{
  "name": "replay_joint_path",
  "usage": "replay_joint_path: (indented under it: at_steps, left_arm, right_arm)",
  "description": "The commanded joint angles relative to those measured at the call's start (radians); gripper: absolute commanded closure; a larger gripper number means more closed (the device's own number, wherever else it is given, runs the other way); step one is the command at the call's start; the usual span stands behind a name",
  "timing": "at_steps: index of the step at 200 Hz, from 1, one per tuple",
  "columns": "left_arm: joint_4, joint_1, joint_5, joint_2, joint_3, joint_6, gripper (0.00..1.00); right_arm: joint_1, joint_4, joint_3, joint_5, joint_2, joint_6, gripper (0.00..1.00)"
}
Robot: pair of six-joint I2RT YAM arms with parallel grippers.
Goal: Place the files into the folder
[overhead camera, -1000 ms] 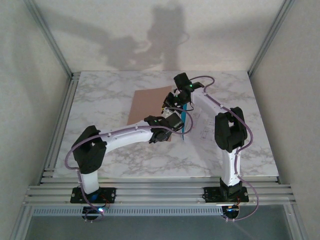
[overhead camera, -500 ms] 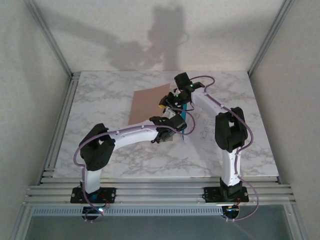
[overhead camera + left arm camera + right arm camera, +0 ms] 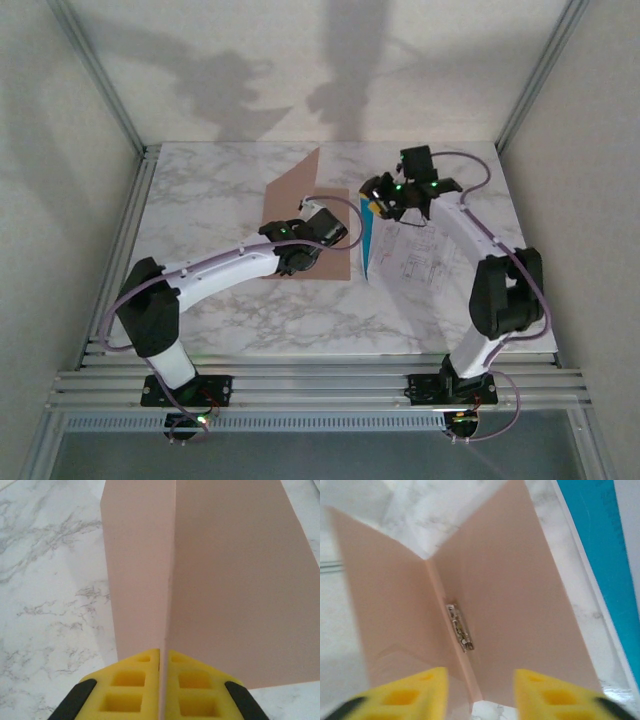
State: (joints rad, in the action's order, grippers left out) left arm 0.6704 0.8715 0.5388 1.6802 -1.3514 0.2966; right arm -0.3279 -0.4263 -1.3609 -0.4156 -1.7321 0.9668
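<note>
on the left of the overhead view my left gripper (image 3: 164, 656) has its yellow pads pressed together on the near edge of the folder (image 3: 297, 192) cover. it holds that flap up off the marble table (image 3: 200, 210), so the folder stands open in a v. the hold is on a thin strip of card, so my worry is that the cover slips out or buckles and drops shut across the opening. a pull too far left could also drag the whole folder away from the papers.

in the middle of the frame the files (image 3: 425, 262) lie flat on the table just right of the folder. the cyan sheet (image 3: 371, 215) shows along the stack's left edge, close by the lower flap. the sheets are loose, so i judge they could fan apart when slid across. they could also catch on the flap's edge or on the metal fastener (image 3: 459, 627) at the spine.

at the upper right my right gripper (image 3: 480, 676) hangs over the far end of the files, fingers apart with nothing between them. a poor pinch there might lift only the top sheet.

the folder is the one container here, and its inside is bare card apart from the fastener.
</note>
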Motion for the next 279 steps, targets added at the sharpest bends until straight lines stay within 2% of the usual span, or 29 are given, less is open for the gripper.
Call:
replay_joint_path:
  at_steps: [1, 11, 25, 59, 106, 118, 142, 163, 196, 213, 231, 262, 279]
  left_arm:
    - [0.006, -0.015, -0.045, -0.049, 0.026, 0.043, 1.00]
    - [0.006, -0.022, -0.049, -0.063, 0.034, 0.048, 1.00]
    - [0.003, -0.033, -0.054, -0.082, 0.051, 0.057, 1.00]
    - [-0.004, -0.068, -0.067, -0.135, 0.083, 0.096, 1.00]
    - [-0.028, -0.160, -0.104, -0.267, 0.180, 0.198, 1.00]
    - [-0.037, -0.202, -0.131, -0.313, 0.213, 0.227, 0.91]
    - [-0.035, -0.306, -0.164, -0.410, 0.276, 0.285, 0.71]
    - [-0.009, -0.450, -0.211, -0.477, 0.335, 0.345, 0.63]
    - [-0.025, -0.746, -0.395, -0.553, 0.424, 0.403, 0.62]
    - [-0.064, -0.864, -0.500, -0.581, 0.444, 0.431, 0.59]
    - [-0.074, -0.940, -0.558, -0.587, 0.435, 0.472, 0.48]
    - [-0.016, -1.029, -0.586, -0.555, 0.373, 0.527, 0.41]
    - [0.002, -1.040, -0.576, -0.544, 0.321, 0.549, 0.39]
  right_arm:
    - [-0.070, 0.013, 0.007, -0.017, -0.123, 0.038, 0.78]
    - [-0.094, -0.009, -0.034, -0.023, -0.186, 0.042, 0.87]
    - [-0.127, -0.014, -0.083, -0.032, -0.259, 0.043, 0.92]
    - [-0.149, -0.085, -0.162, -0.004, -0.387, 0.035, 0.96]
    - [-0.147, -0.177, -0.144, 0.038, -0.455, 0.024, 1.00]
    - [-0.145, -0.181, -0.120, 0.043, -0.455, 0.029, 1.00]
    - [-0.138, -0.177, -0.082, 0.041, -0.448, 0.031, 1.00]
    - [-0.135, -0.172, -0.062, 0.041, -0.441, 0.030, 1.00]
    - [-0.133, -0.175, -0.049, 0.039, -0.431, 0.035, 1.00]
    - [-0.133, -0.175, -0.050, 0.041, -0.421, 0.034, 1.00]
    - [-0.133, -0.183, -0.057, 0.047, -0.414, 0.030, 1.00]
    - [-0.130, -0.195, -0.063, 0.045, -0.410, 0.026, 1.00]
    - [-0.131, -0.194, -0.064, 0.041, -0.403, 0.024, 1.00]
